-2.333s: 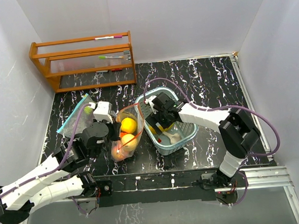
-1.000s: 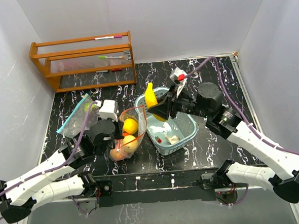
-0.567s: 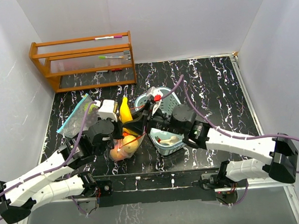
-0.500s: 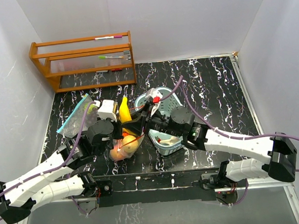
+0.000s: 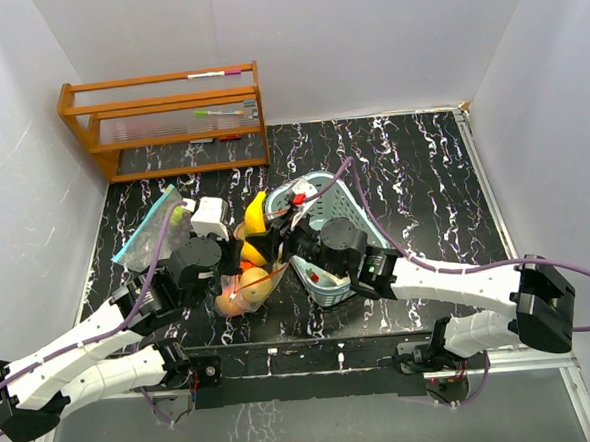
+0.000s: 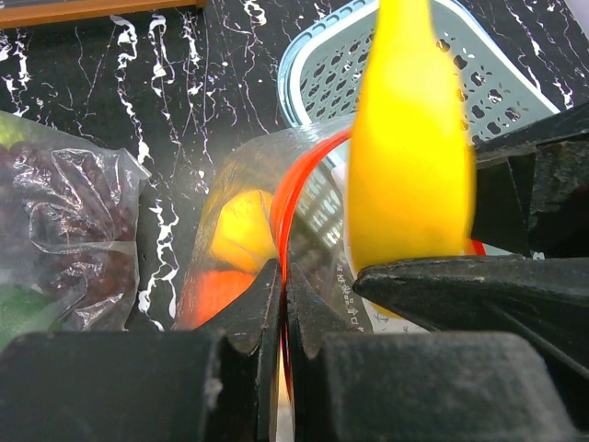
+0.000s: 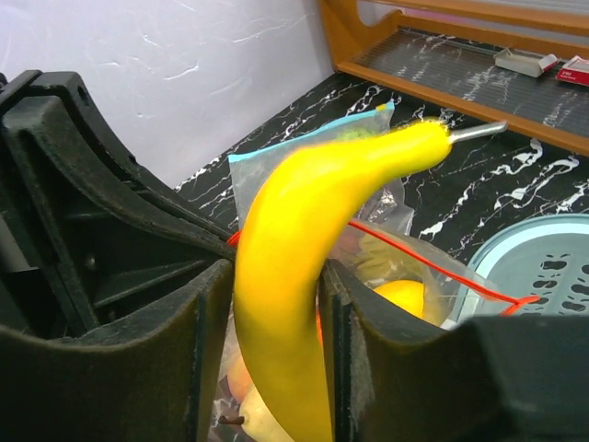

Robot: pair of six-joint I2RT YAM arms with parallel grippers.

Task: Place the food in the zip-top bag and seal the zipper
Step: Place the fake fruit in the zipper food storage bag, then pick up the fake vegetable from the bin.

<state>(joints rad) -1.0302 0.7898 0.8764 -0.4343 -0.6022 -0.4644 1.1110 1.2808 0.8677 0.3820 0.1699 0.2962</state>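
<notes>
- Banana (image 5: 256, 215) has travelled from the teal basket (image 6: 313, 87) to your zip-top bag (image 5: 241, 289) mouth, clamped by the right gripper (image 7: 276, 368).
- Left gripper (image 6: 282, 313) pinches the bag open; lower, then release.

We see the left gripper (image 6: 281, 281) pinching the red-zippered rim of the zip-top bag (image 6: 241, 180); a yellow banana (image 6: 409, 138) stands upright at its mouth, the teal basket (image 6: 317, 78) behind, on the marbled tabletop (image 6: 166, 74).
</notes>
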